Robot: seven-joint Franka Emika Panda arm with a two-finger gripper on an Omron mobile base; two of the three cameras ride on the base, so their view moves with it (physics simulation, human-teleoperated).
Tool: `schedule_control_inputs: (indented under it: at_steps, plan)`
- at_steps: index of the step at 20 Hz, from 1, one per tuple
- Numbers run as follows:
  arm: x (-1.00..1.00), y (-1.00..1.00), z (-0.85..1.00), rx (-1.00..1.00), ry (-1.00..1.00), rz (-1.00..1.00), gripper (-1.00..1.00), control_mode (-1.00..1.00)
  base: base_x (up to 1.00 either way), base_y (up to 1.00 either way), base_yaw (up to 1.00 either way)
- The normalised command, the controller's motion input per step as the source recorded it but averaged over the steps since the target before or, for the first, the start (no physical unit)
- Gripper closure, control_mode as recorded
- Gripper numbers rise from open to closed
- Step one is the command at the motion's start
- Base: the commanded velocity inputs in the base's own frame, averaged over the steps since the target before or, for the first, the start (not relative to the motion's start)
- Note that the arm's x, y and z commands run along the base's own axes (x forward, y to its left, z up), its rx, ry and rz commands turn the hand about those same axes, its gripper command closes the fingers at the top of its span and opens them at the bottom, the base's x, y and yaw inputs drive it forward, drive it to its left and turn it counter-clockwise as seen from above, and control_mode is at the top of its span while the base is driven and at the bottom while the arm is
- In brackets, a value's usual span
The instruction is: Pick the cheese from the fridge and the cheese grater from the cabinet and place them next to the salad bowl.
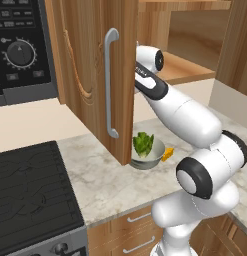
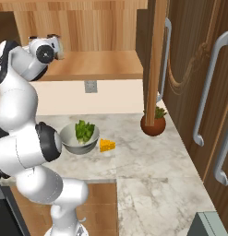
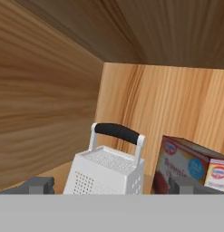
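The cheese grater (image 3: 106,168), silvery-white with a black handle, stands upright on the shelf inside the cabinet (image 3: 45,104). My gripper (image 3: 111,186) is open, with its fingertips (image 3: 38,185) low on either side of the grater and apart from it. The arm reaches up past the cabinet's open door (image 1: 90,75) onto the wooden shelf (image 2: 97,64). On the counter below, the salad bowl (image 1: 146,152) (image 2: 79,138) holds green leaves. The yellow-orange cheese (image 1: 168,153) (image 2: 106,145) lies right beside it. The fridge is out of view.
A red food box (image 3: 186,165) stands just right of the grater. A terracotta pot (image 2: 153,123) with a plant sits on the marble counter (image 2: 147,170). A black stove (image 1: 30,195) lies at the left. Tall doors with silver handles (image 2: 207,87) line the right.
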Motion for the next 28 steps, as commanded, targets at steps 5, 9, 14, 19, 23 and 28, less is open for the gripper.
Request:
schedule_control_inputs:
  at_steps: [5,9,14,19,23,28]
  plan:
    - [0.02,-0.02,-0.01,0.0,0.1,0.0,-1.0,-1.0,0.0,0.0,0.0]
    - [0.02,0.07,-0.01,0.0,0.09,0.0,-1.0,-1.0,0.0,0.0,0.0]
    - [0.01,0.18,0.0,0.0,0.08,0.0,-1.0,-1.0,0.0,0.0,0.0]
    - [0.0,0.04,0.0,0.0,0.07,0.0,-1.0,-1.0,0.0,0.0,0.0]
    - [0.12,0.01,-0.1,0.01,0.11,0.0,-1.0,-1.0,0.0,0.0,0.0]
    - [0.37,0.04,-0.18,0.0,0.1,0.0,1.0,-1.0,0.0,0.0,0.0]
